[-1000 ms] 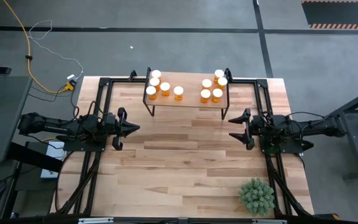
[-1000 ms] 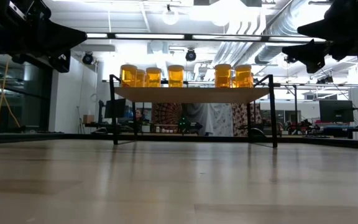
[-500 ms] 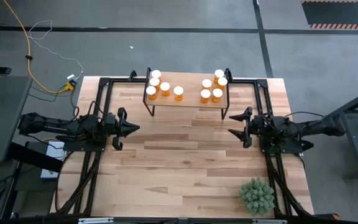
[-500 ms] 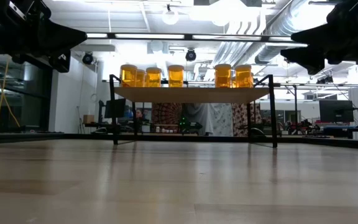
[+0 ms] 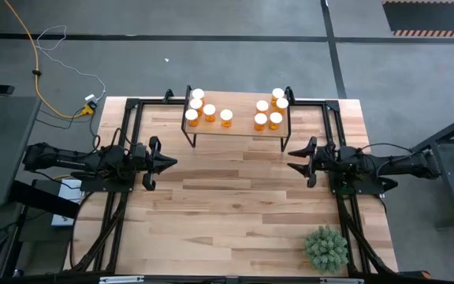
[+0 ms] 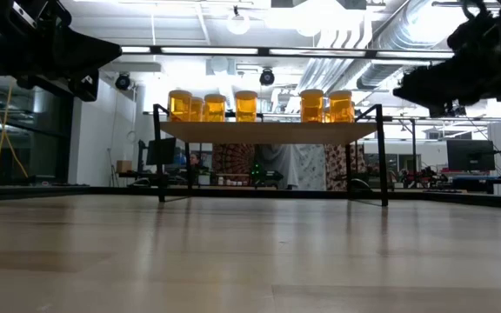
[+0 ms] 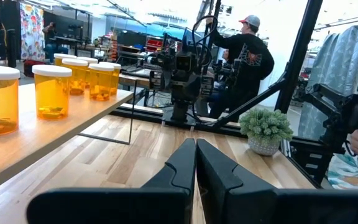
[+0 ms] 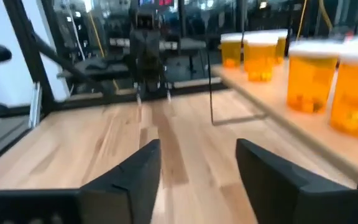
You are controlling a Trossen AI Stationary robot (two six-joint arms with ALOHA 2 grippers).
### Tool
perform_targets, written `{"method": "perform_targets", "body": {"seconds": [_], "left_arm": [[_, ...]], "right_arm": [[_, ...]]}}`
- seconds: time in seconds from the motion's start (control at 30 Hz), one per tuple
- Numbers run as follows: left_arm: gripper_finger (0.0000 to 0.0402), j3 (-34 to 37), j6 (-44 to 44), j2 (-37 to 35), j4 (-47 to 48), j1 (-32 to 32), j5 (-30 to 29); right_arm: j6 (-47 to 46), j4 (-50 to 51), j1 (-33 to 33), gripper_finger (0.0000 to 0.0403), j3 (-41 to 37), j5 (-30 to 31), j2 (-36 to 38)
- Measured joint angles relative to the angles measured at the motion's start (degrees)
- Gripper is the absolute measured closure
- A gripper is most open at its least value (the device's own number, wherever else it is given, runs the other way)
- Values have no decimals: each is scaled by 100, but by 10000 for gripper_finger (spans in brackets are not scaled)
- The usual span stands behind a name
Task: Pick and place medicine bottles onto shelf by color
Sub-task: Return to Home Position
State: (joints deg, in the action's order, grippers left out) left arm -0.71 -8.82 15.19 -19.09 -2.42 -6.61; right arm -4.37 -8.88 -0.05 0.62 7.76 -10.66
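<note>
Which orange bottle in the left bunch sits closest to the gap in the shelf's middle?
The medicine bottle at that bunch's inner edge; the other four sit farther toward the left end of the shelf.

We hold both arms raised and level, facing inward

Our left gripper [image 5: 172, 163] points toward the middle, its fingers [image 7: 182, 163] pressed together. Our right gripper [image 5: 290, 159] faces it from the opposite side, well apart, with fingers [image 8: 143, 163] half open and holding nothing.
</note>
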Motion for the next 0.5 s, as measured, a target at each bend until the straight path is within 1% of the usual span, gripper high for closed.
{"method": "perform_targets", "body": {"seconds": [0.1,0.23,0.3,0.33,0.37,0.5], "left_arm": [[398,0,0,-1,0,0,0],[398,0,0,1,0,-1,0],[398,0,0,1,0,-2,0],[398,0,0,1,0,-1,0],[398,0,0,1,0,-1,0],[398,0,0,-1,0,0,0]], "right_arm": [[-110,285,-2,250,0,-6,-2],[-95,312,-2,333,-2,-19,0],[6,315,-2,378,-2,-120,0],[50,333,-2,390,-2,-194,0],[81,370,0,394,-3,-236,0],[85,668,-1,378,-4,-129,-2]]}}
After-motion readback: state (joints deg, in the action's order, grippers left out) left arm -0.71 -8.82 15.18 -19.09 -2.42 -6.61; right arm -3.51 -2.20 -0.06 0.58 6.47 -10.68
